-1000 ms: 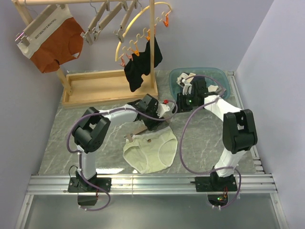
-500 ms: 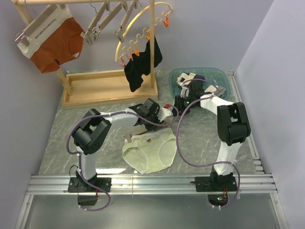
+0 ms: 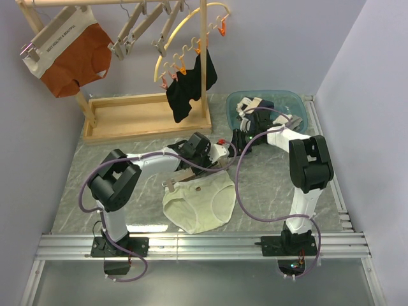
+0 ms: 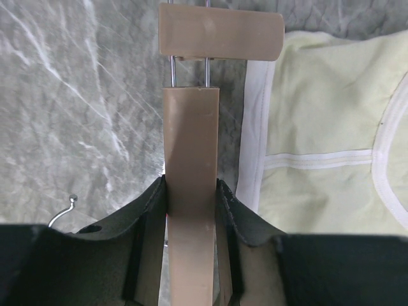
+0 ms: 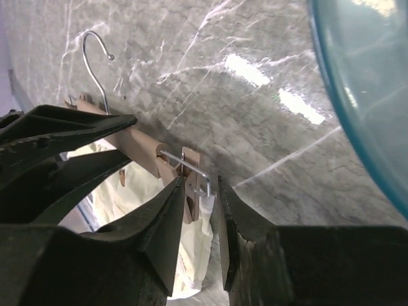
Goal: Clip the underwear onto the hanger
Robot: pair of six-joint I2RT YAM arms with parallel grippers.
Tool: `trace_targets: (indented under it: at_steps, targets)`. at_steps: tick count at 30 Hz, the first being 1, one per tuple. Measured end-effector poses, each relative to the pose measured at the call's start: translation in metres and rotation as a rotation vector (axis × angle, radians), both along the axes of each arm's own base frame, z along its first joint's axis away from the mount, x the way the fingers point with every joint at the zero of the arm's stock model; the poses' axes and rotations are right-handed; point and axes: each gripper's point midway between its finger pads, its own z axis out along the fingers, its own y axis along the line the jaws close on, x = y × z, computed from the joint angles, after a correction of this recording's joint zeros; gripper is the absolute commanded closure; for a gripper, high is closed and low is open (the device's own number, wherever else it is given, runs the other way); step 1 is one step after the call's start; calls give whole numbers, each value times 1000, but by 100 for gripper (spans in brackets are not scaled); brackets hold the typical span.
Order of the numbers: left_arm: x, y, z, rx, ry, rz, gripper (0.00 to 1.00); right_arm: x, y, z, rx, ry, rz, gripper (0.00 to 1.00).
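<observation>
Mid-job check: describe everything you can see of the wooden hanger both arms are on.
The hanger is a flat, straight light-wood bar with a metal hook and wire-hung wooden clips. It lies on the marble table along the underwear's waistband. The left gripper is closed on the bar; the right gripper is closing by an end clip at the waistband's edge.

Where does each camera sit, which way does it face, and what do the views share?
Top: high behind the bases, looking down on the table; left arm and right arm show.
Left wrist: on the left arm, looking along the left pincer, shut on the hanger.
Right wrist: on the right arm, looking past the right pincer, closing by the clip, toward the basin.
All three share the hanger and underwear.
</observation>
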Motion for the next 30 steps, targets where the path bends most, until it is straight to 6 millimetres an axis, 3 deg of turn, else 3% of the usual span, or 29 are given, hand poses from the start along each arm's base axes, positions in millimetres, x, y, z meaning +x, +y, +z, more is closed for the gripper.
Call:
trace_targets:
  at_steps: [7, 10, 12, 17, 19, 23, 30]
  targets:
    - [0, -1, 10, -22, -20, 2, 86, -5, 7, 5, 56, 12, 30, 77]
    - [-1, 0, 8, -19, -16, 3, 85, -6, 8, 6, 75, 14, 38, 90]
    - [-1, 0, 9, -20, -16, 5, 77, -6, 8, 5, 92, 19, 40, 100]
    - [-4, 2, 12, -30, 1, 12, 43, -10, 10, 7, 134, 27, 54, 100]
    - [-6, 1, 18, -69, 29, 13, 39, -13, 12, 6, 150, 33, 59, 100]
    - [-5, 7, 43, -153, 93, 23, 32, -17, 14, 5, 168, 40, 65, 100]
    - [17, -8, 120, -344, 151, -21, 25, -17, 18, 14, 189, -23, 95, 100]
